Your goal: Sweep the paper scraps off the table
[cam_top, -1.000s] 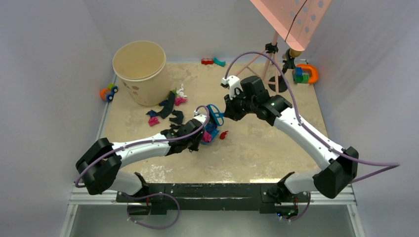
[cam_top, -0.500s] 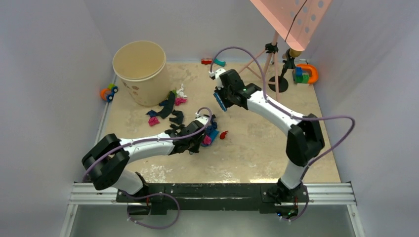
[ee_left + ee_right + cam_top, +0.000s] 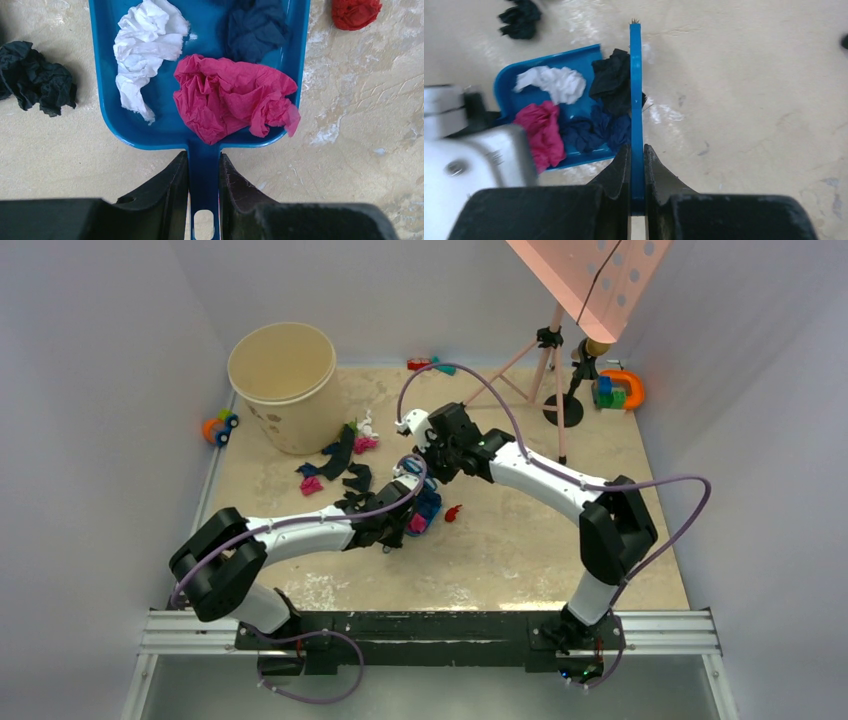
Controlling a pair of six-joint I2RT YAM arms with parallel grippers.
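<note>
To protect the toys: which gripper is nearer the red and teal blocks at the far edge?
Right. The right gripper, shut on the brush, is mid-table, short of the blocks. The left gripper, shut on the dustpan handle, sits toward the near edge.

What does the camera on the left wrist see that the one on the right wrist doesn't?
Only the left wrist view shows the red scrap lying on the table outside the pan, and the left gripper pinching the blue dustpan by its handle. Only the right wrist view shows the blue brush, clamped in the right gripper and standing at the pan's mouth beside a black scrap. Both show the dustpan holding a white scrap, a pink scrap and a navy scrap.
</note>
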